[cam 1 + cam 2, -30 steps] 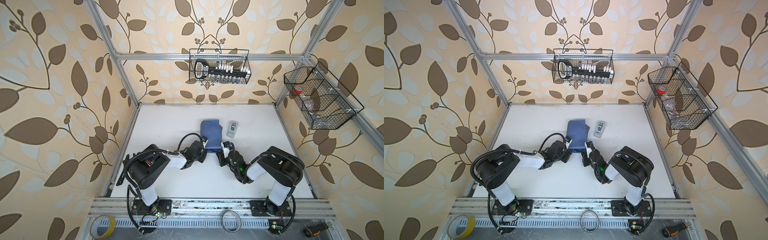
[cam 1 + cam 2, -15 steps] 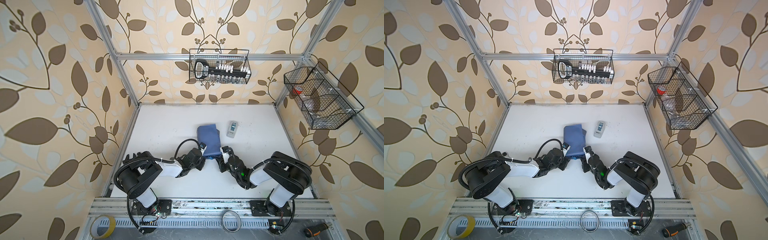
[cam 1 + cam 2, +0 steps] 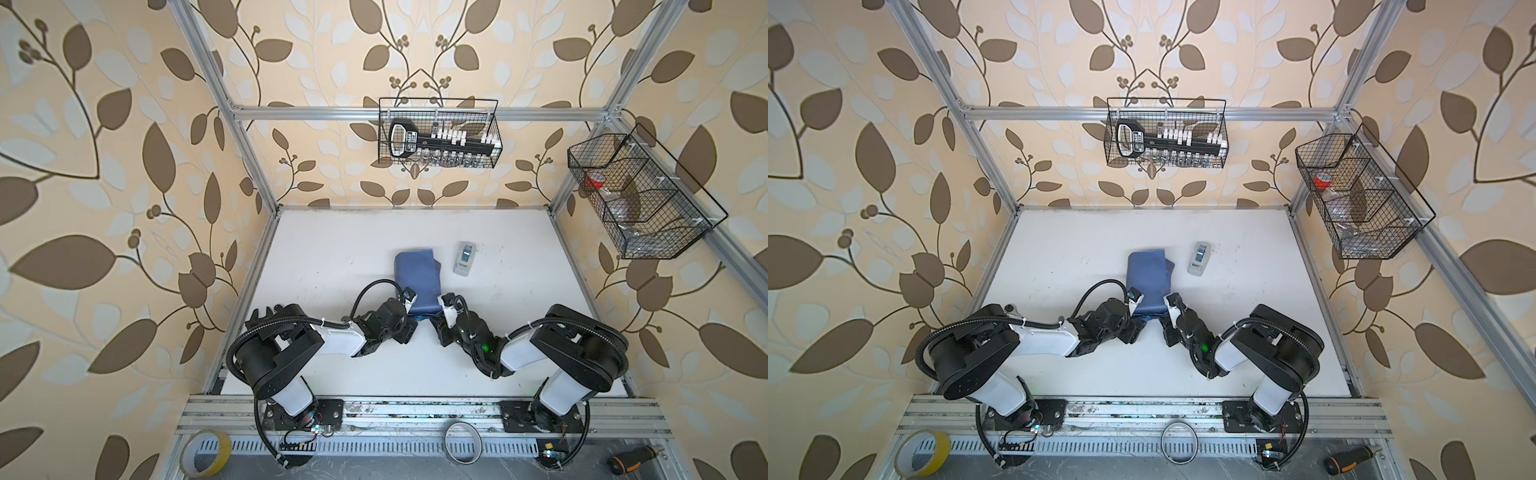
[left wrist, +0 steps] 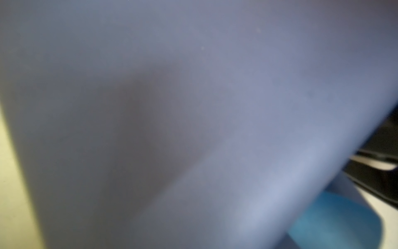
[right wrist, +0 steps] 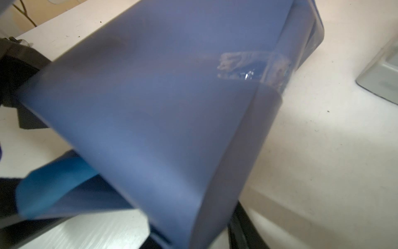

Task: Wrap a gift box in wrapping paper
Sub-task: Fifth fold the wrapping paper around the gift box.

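The wrapping paper (image 3: pixel 415 274) (image 3: pixel 1148 274) lies mid-table as a slate-blue bundle folded round the gift box, which is hidden inside it. A strip of clear tape (image 5: pixel 247 64) holds a seam. At the bundle's near end, the loose paper tube shows its light blue inner face (image 5: pixel 53 183) (image 4: pixel 336 220). My left gripper (image 3: pixel 415 320) (image 3: pixel 1140 322) sits at the near left corner. Paper (image 4: pixel 193 107) fills its wrist view and hides the jaws. My right gripper (image 3: pixel 435 321) (image 3: pixel 1163 322) is at the near right corner, with the paper flap (image 5: pixel 161 107) running down between its fingers.
A grey-white tape dispenser (image 3: pixel 464 257) (image 3: pixel 1199 258) (image 5: pixel 381 71) stands just right of the bundle. Wire baskets hang on the back wall (image 3: pixel 438 133) and the right wall (image 3: pixel 640 199). Tape rolls (image 3: pixel 205 453) and a screwdriver (image 3: pixel 636 463) lie on the front rail.
The bundle has slid slightly left and toward the front. My left arm has swung its elbow outward to the left. Both grippers have stayed at the bundle's near end.
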You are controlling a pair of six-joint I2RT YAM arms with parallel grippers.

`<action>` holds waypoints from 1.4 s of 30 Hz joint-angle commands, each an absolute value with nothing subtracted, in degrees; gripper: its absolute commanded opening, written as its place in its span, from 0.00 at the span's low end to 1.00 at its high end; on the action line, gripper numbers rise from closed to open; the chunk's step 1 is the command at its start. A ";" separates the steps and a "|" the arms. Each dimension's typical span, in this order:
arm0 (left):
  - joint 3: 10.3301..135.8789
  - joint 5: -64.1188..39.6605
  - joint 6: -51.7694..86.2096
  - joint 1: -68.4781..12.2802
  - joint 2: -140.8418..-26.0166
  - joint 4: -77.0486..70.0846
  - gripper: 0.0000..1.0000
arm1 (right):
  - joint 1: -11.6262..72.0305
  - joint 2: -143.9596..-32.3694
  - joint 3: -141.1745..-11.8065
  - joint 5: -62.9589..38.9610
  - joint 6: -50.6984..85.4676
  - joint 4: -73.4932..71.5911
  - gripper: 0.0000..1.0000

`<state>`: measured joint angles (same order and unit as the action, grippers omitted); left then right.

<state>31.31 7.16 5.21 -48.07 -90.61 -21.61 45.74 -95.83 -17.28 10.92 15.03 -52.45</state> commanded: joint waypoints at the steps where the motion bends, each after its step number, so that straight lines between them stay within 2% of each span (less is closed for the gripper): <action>1: 34.05 7.34 2.51 -48.57 -88.68 -23.37 0.83 | 45.62 -94.57 -18.81 7.38 13.38 -53.10 0.36; 8: 34.76 2.07 0.15 -45.81 -87.94 -21.57 0.84 | 45.27 -94.42 -18.80 7.29 13.20 -52.75 0.36; 16: 36.41 -5.50 -2.67 -44.81 -88.94 -20.85 0.69 | 44.87 -93.55 -19.07 7.47 13.01 -51.30 0.37; 31: 33.87 -9.61 -2.48 -44.76 -90.88 -28.73 0.57 | 42.47 -90.03 -19.43 4.13 9.84 -45.03 0.43; 37: 34.03 -8.22 -2.82 -44.75 -92.02 -29.81 0.58 | 40.80 -88.90 -18.81 3.10 9.45 -44.04 0.43; 42: 34.37 -5.71 -3.43 -44.76 -92.33 -28.85 0.66 | 39.91 -88.64 -19.00 2.99 9.44 -43.94 0.42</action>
<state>33.39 -4.03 -1.78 -44.16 -92.44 -24.25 39.83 -89.56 -17.37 6.52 10.87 -42.63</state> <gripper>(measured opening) 0.659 0.418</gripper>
